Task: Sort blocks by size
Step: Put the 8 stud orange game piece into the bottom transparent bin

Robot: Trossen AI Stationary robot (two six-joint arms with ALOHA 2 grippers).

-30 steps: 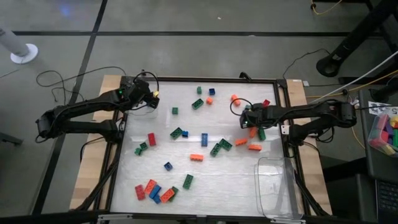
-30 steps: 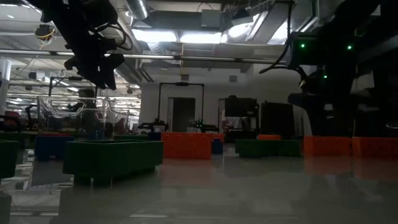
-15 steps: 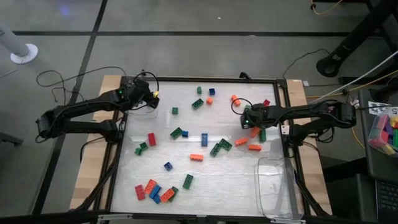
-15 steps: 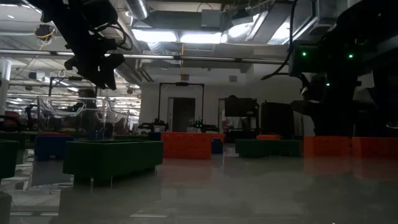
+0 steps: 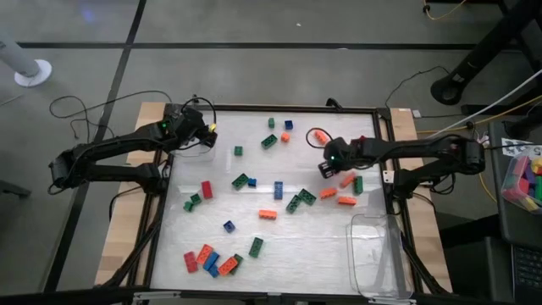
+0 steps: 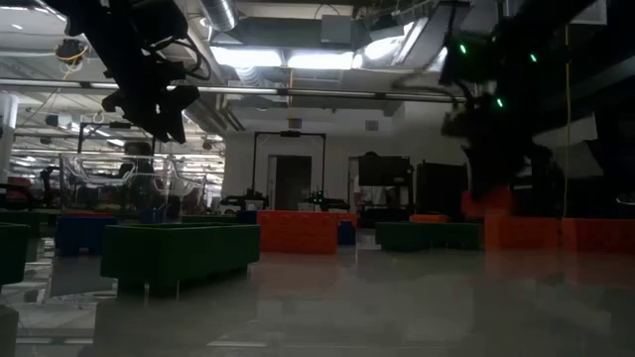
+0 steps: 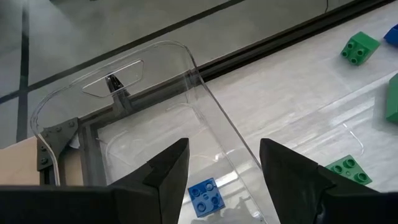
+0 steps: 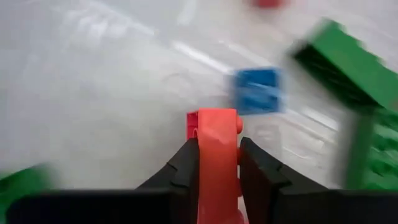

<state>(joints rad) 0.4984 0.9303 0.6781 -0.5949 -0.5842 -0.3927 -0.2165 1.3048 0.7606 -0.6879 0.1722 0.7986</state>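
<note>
Plainly the sorting has barely begun; most blocks (image 5: 275, 188) lie loose across the table (image 5: 279, 246), with a mixed cluster (image 5: 212, 259) at its near-left corner and others near its middle and far edge. One small blue block (image 7: 203, 196) sits inside the clear bin (image 7: 161, 106) at the table's far-left corner; a second clear bin (image 5: 375, 252) at the near-right corner looks empty. The left gripper (image 7: 224, 163) hangs over the far-left bin, jaws apart and empty; the right gripper (image 8: 217, 163), right of the table's middle, is clamped on a red block (image 8: 217, 134) held above the surface. By my judgement nearly everything is left to sort.
</note>
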